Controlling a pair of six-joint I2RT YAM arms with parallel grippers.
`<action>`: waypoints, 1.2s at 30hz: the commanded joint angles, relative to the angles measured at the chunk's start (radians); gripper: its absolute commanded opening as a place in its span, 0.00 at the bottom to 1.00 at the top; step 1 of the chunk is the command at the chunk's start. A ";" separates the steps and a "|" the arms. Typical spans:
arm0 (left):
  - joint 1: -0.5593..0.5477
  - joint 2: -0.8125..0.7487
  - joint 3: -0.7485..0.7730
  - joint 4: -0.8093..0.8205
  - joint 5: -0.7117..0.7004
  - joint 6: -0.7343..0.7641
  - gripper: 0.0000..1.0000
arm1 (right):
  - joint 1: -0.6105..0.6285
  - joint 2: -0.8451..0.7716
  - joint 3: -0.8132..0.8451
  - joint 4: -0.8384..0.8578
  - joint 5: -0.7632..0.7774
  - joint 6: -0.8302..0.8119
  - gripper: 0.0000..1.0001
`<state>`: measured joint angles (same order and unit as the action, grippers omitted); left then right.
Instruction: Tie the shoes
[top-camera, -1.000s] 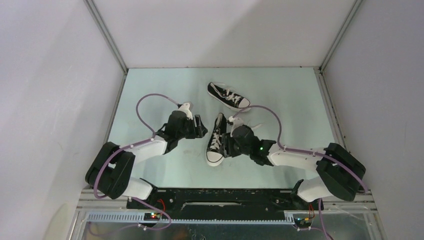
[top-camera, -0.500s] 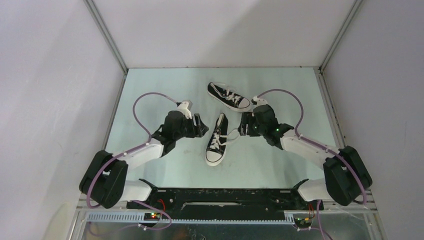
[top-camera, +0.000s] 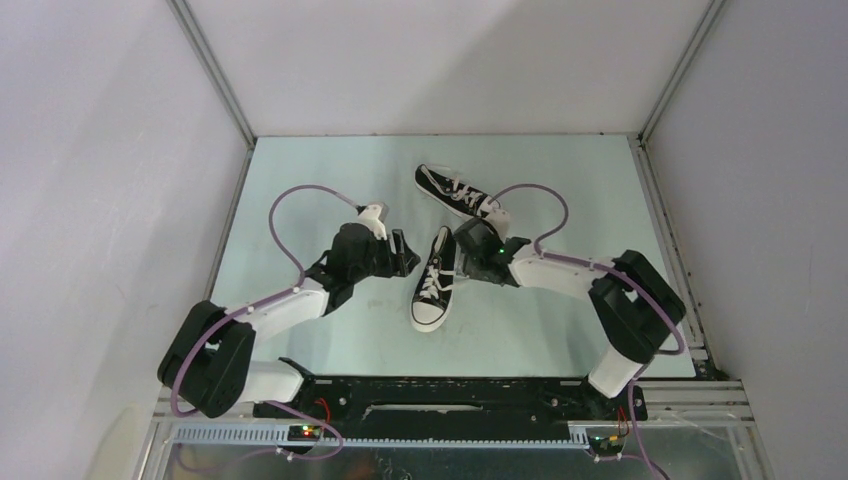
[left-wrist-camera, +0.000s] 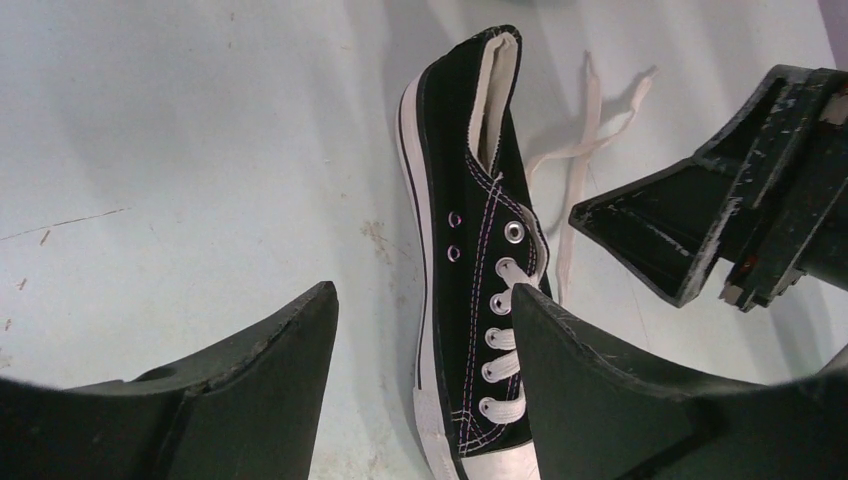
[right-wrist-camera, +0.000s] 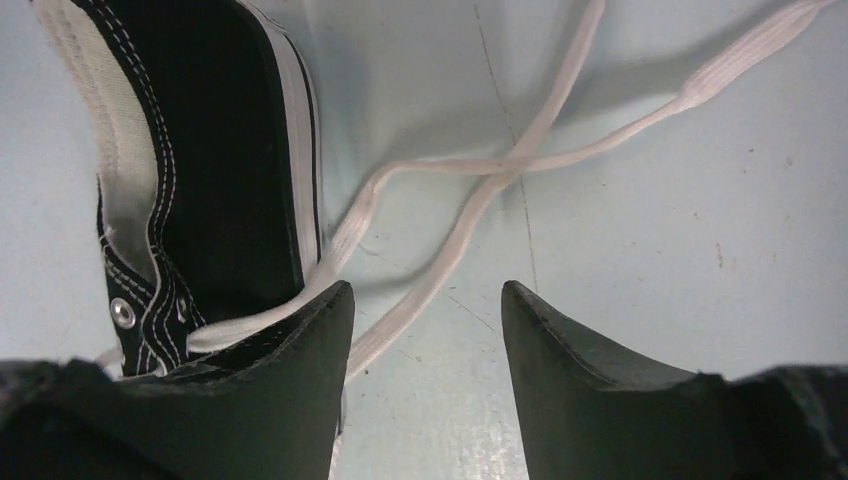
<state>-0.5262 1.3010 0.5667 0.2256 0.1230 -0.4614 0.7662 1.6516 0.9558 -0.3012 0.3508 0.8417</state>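
Observation:
Two black shoes with white soles lie on the pale table. The near shoe (top-camera: 430, 298) points its toe cap toward the arms; its loose white laces (right-wrist-camera: 500, 170) cross on the table beside its heel. The far shoe (top-camera: 457, 191) lies behind it, angled right. My left gripper (top-camera: 404, 252) stands open just left of the near shoe, which fills the left wrist view as the near shoe (left-wrist-camera: 470, 230) with the left gripper (left-wrist-camera: 422, 292) open over its side. My right gripper (top-camera: 462, 249) is open at the shoe's right heel side. In its wrist view the right gripper (right-wrist-camera: 428, 287) holds nothing; one lace runs under its left finger.
White enclosure walls and metal frame posts close in the table (top-camera: 300, 180) on three sides. Purple cables (top-camera: 290, 210) arch above both arms. The right arm's elbow (top-camera: 630, 300) sits at the right, close to the table edge.
The right gripper swung away to the right of the near shoe, then came back to its heel side over the loose laces. The left gripper has barely moved.

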 joint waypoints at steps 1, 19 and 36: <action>-0.001 -0.037 0.004 0.004 -0.044 0.012 0.71 | 0.036 0.100 0.134 -0.144 0.146 0.129 0.58; 0.018 -0.089 -0.029 0.014 -0.062 -0.035 0.72 | 0.047 0.123 0.207 -0.237 0.100 0.098 0.00; 0.018 -0.323 -0.179 0.210 0.006 0.003 0.76 | 0.079 -0.128 0.378 0.018 -0.329 -0.191 0.00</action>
<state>-0.5137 1.0458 0.4252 0.3286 0.1169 -0.4877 0.8406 1.4517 1.2129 -0.3573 0.1600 0.7128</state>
